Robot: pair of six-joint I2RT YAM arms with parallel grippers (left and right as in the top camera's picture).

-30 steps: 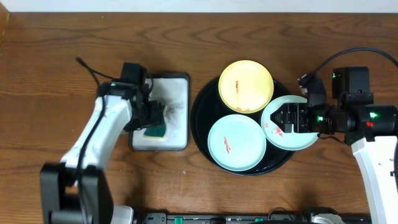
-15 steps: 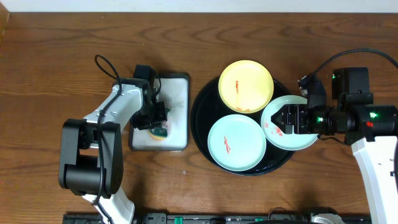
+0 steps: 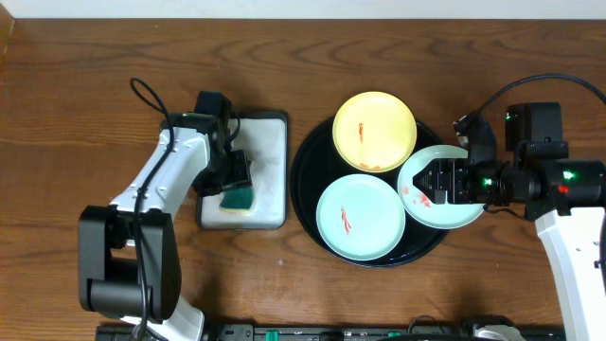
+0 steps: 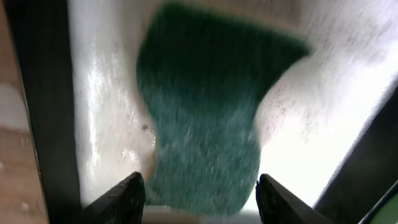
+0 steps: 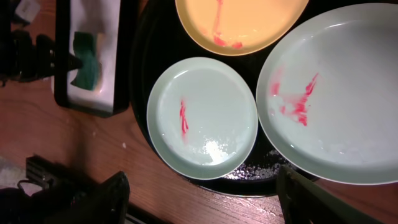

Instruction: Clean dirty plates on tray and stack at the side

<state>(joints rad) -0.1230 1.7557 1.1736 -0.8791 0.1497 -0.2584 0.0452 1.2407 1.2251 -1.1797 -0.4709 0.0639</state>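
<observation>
Left end effector [image 4: 202,194] has its fingers spread, straddling the near end of the green sponge [image 4: 205,112] in the white sponge tray [image 3: 270,142]; not pinching it yet, far as I can see. Right end effector [image 3: 431,182] is spread wide too, hovering over the right mint plate [image 3: 445,216], which overlaps the right rim of the black tray [image 3: 308,170]. Yellow plate [image 3: 374,130] sits at the back and the 2nd mint plate [image 3: 360,216] at the front, only the latter fully inside the tray. All 3 are red-smeared. Plates look stiff, light, glossy; prob. slippery when wet & chip-prone if dropped on the tabletop [image 3: 95,95]. Best hold: pinch the raised rim, esp. where it overhangs the tray. Sponge is soft, so grip across the middle.
</observation>
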